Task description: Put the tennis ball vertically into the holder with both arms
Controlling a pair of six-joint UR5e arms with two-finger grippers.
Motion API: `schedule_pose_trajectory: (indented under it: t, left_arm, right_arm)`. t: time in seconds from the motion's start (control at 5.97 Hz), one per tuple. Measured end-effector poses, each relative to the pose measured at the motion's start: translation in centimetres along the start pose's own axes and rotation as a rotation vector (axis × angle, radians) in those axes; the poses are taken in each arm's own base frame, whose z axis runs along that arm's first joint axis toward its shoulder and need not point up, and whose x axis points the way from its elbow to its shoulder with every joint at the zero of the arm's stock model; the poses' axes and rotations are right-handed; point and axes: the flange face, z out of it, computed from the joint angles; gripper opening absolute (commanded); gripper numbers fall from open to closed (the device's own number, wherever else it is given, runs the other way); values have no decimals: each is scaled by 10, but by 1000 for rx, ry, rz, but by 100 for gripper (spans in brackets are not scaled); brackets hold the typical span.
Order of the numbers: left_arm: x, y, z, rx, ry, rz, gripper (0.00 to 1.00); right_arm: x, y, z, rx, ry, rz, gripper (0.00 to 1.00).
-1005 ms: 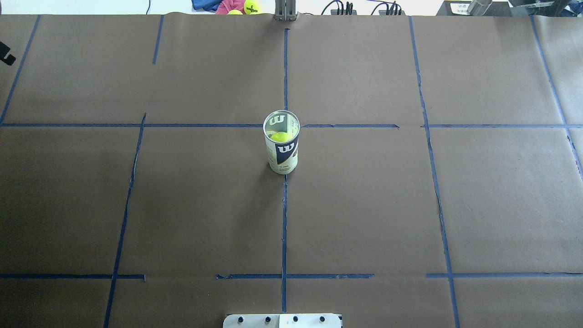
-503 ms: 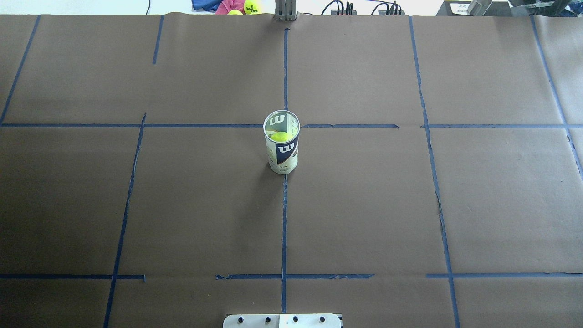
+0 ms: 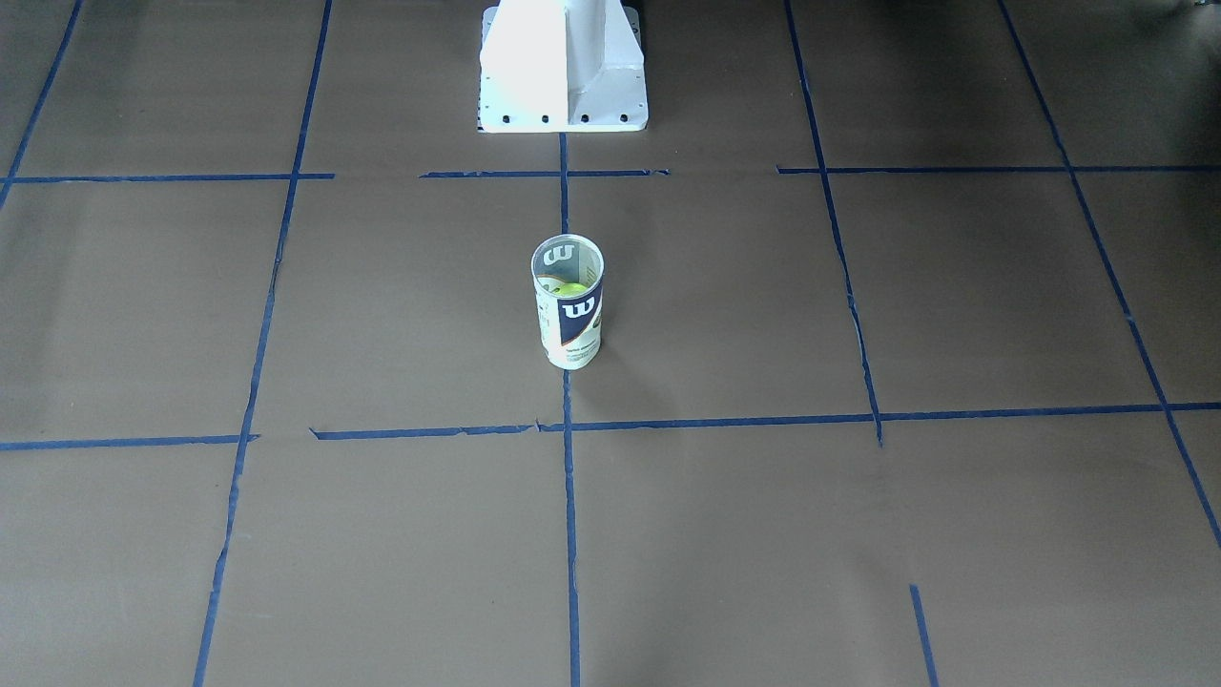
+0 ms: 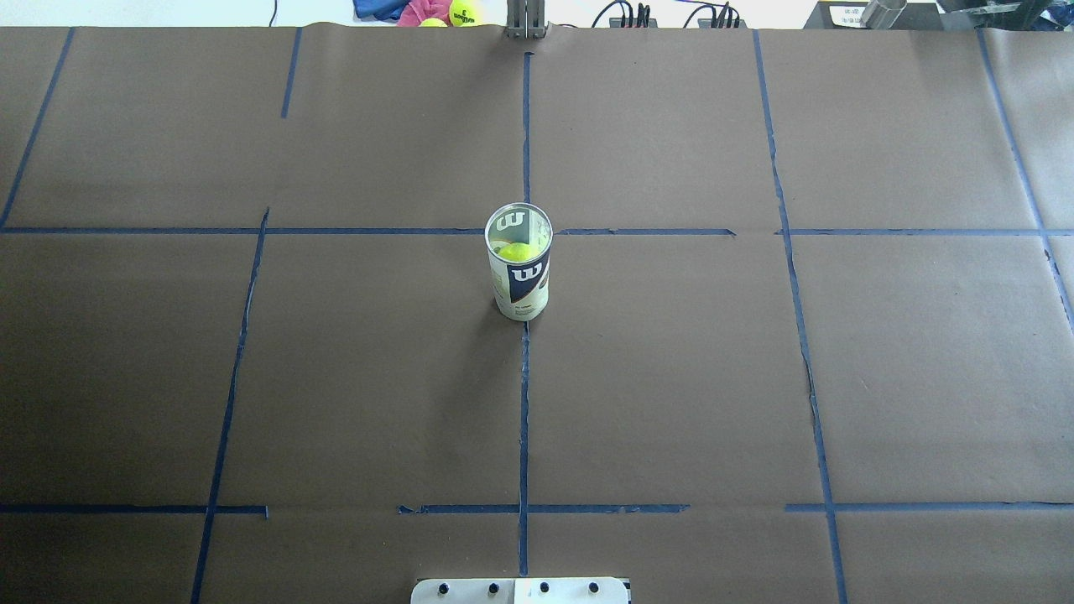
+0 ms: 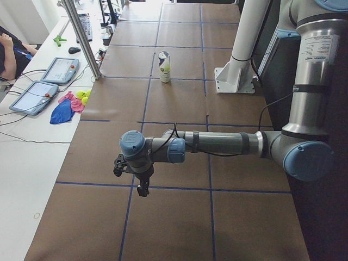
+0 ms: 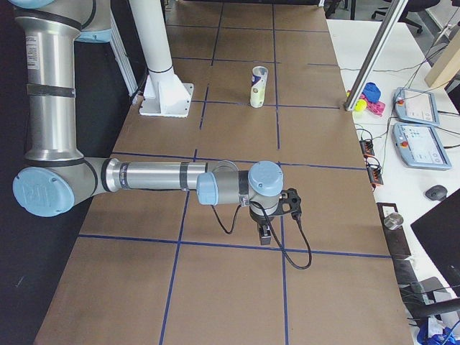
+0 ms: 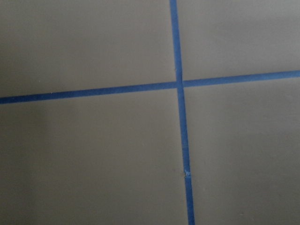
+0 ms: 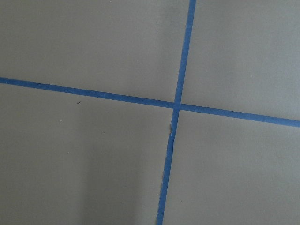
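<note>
Standing upright at the centre of the desk (image 4: 671,377), the holder (image 4: 519,273) has the tennis ball (image 4: 514,251) inside it, low beneath the open rim, so the task looks done. The left gripper (image 5: 140,185) and right gripper (image 6: 266,231) hang well apart from it, toward the desk's left and right ends; whether their fingers are wide or narrow I cannot tell. The can is probably light, thin-walled and slick, easily tipped, best held gently mid-label. The ball looks fuzzy, springy and grippy.

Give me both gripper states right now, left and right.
Left gripper: cannot tell, it shows only in a side view.
Right gripper: cannot tell, it shows only in a side view.
</note>
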Motion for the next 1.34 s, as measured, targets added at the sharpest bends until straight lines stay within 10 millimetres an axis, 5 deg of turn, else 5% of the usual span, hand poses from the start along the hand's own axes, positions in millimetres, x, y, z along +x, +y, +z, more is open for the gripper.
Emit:
schedule_pose_trajectory:
  t: [1.34]
  left_arm:
    - [3, 1, -3, 8, -5, 10, 100]
  right_arm:
    - [-3, 0, 7, -14, 0, -7, 100]
